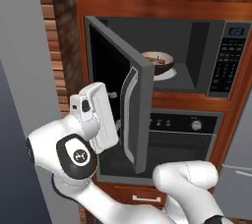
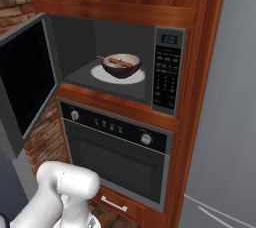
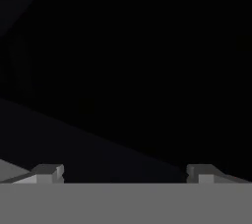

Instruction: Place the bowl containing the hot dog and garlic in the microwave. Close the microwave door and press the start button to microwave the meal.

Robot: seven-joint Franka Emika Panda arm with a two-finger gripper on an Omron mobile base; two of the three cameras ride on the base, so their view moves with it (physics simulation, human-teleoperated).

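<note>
One microwave door point(image 1: 120, 95), steel-framed with a large dark window and a single vertical steel bar handle point(image 1: 129, 115), stands swung out to the left of the one built-in stainless microwave point(image 2: 112, 59). In the left base view the arm's white hand is pressed close against the door's outer face, just left of the handle. In the hand view the gripper point(image 3: 123, 173) faces a near-black surface; its two finger tips point(image 3: 48, 173) sit wide apart with nothing between them.

Inside the open cavity, one round dark brown bowl point(image 2: 121, 66) with a pale inside rests on a white round plate point(image 2: 100, 74), roughly at the centre of the floor. One reddish-brown hot dog point(image 2: 121, 62) lies across the bowl, its long axis running left to right and slightly tilted in the right base view. The garlic is too small to make out.

To the right, the black keypad panel point(image 2: 165, 79) carries one small blue display point(image 2: 169, 39). Below sits one oven point(image 2: 117, 164) with two round knobs point(image 2: 75, 115), and a wooden drawer point(image 2: 116, 204) with a steel pull.
</note>
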